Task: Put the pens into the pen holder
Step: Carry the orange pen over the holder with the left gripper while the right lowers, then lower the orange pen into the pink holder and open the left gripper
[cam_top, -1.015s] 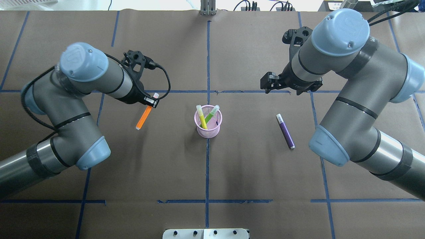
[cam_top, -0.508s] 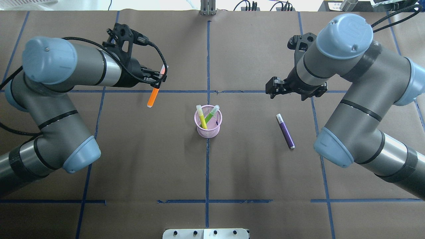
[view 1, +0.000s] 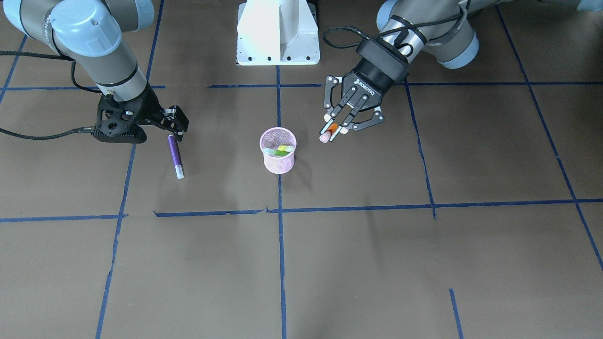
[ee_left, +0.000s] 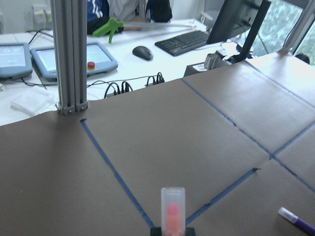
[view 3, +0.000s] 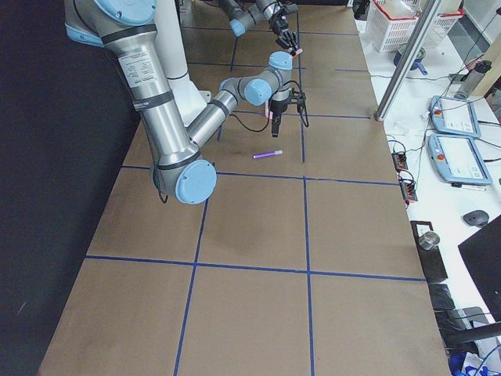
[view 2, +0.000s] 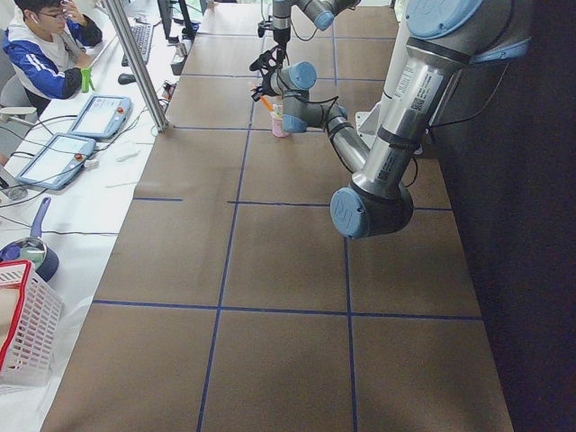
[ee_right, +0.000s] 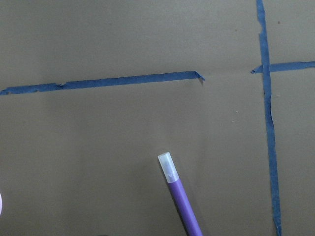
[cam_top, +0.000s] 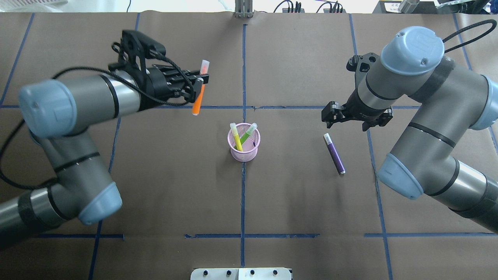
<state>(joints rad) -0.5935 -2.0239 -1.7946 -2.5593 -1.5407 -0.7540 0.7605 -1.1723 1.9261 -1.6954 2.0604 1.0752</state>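
Note:
The pink mesh pen holder [cam_top: 244, 151] [view 1: 278, 160] stands at the table's middle. A green pen [cam_top: 248, 134] and a yellow pen [cam_top: 235, 139] lean inside it. My left gripper [cam_top: 200, 82] [view 1: 335, 128] is shut on the orange pen [cam_top: 198, 99] [view 1: 330, 130] near its pale cap and holds it in the air, left of and beyond the holder. The cap shows in the left wrist view [ee_left: 173, 211]. The purple pen [cam_top: 334, 153] [view 1: 175, 153] [ee_right: 183, 201] lies flat, right of the holder. My right gripper [cam_top: 330, 114] [view 1: 178, 125] is open and empty, well above the purple pen's cap end.
Blue tape lines cross the brown table cover. The robot's white base [view 1: 278, 33] is at the near edge and an aluminium post [cam_top: 243, 9] at the far edge. An operator [view 2: 45, 45], tablets and a white basket [view 2: 22, 328] lie beyond the far edge.
My left gripper lifted the orange pen higher and carried it away from me and rightward, toward the holder. My right gripper moved closer to the purple pen's cap end.

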